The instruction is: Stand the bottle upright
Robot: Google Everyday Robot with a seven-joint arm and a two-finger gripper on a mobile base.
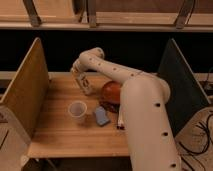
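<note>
hand [79,75] white; bottle [85,84] cream, brownish-red marks; cup [77,110] whitish; bowl [112,92] orange

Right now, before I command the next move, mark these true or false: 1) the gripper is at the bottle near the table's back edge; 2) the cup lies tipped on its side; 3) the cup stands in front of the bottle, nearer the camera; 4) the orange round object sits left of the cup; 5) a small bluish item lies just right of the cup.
1) True: the gripper is at the bottle, toward the back of the table.
2) False: the cup stands upright, mouth up.
3) True.
4) False: the orange round object is to the cup's right.
5) True: the bluish item lies there.
</note>
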